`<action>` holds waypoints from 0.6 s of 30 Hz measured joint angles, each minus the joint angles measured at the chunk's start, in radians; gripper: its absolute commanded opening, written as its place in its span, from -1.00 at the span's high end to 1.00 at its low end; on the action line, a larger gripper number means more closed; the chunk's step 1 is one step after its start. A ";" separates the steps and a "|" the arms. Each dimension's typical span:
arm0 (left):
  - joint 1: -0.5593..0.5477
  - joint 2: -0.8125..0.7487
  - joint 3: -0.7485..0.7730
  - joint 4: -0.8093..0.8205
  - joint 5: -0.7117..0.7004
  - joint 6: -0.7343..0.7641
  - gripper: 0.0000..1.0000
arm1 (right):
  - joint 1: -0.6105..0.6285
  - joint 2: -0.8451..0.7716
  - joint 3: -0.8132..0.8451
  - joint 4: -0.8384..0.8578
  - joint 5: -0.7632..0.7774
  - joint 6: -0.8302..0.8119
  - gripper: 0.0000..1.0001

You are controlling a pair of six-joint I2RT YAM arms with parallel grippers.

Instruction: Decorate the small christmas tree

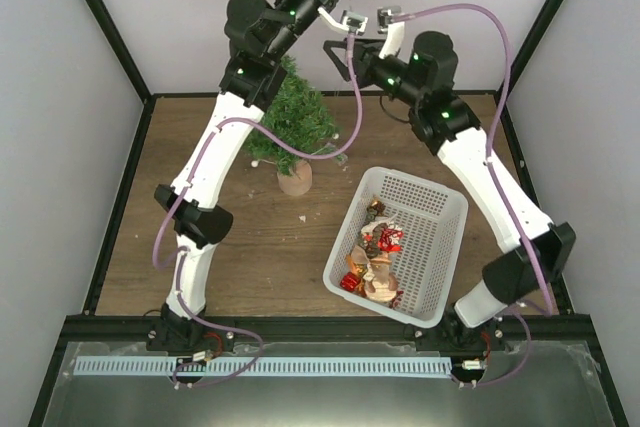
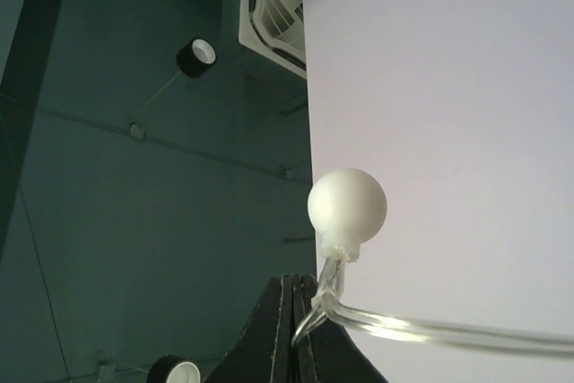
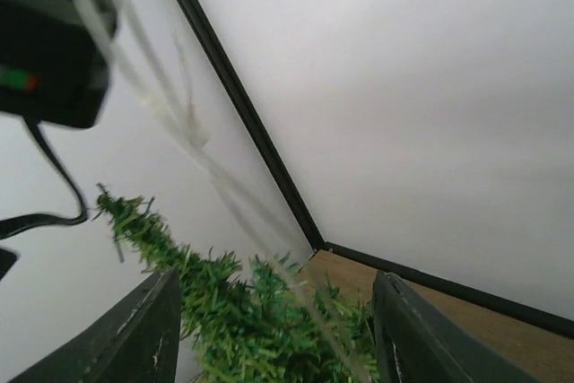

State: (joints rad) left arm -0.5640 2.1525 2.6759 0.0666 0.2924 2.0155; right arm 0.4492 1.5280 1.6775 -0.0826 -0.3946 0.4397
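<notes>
The wooden table (image 1: 130, 237) fills the floor of the white-walled enclosure, and both arms rise from its near edge and reach high over its far half. A white mesh plastic basket (image 1: 432, 237) sits right of centre, angled, with a heap of red, gold and tan ornaments (image 1: 375, 259) in its near end. The small christmas tree (image 1: 303, 119) stands upright at the far centre-left of the table on its round tan base (image 1: 294, 180), apart from the basket and partly hidden by the left arm's upper links.

Above the tree, the left gripper (image 2: 291, 286) has its fingers pressed together, pinching a looped clear light string (image 2: 430, 331) just below a white globe bulb (image 2: 347, 206).

The right gripper (image 3: 276, 284) hangs close by with its fingers (image 3: 143, 334) well apart. The tree top shows between them. A blurred clear strand, probably the same string, runs down through the gap; whether it touches either finger cannot be told.
</notes>
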 measured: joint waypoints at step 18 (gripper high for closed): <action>0.115 -0.014 -0.003 0.011 0.004 -0.034 1.00 | 0.007 0.188 0.210 -0.068 0.193 -0.017 0.02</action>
State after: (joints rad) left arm -0.4488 2.1384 2.6724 0.0780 0.2962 1.9812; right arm 0.4561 1.7157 1.8874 -0.1505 -0.2020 0.4225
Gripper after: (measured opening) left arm 0.005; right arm 0.488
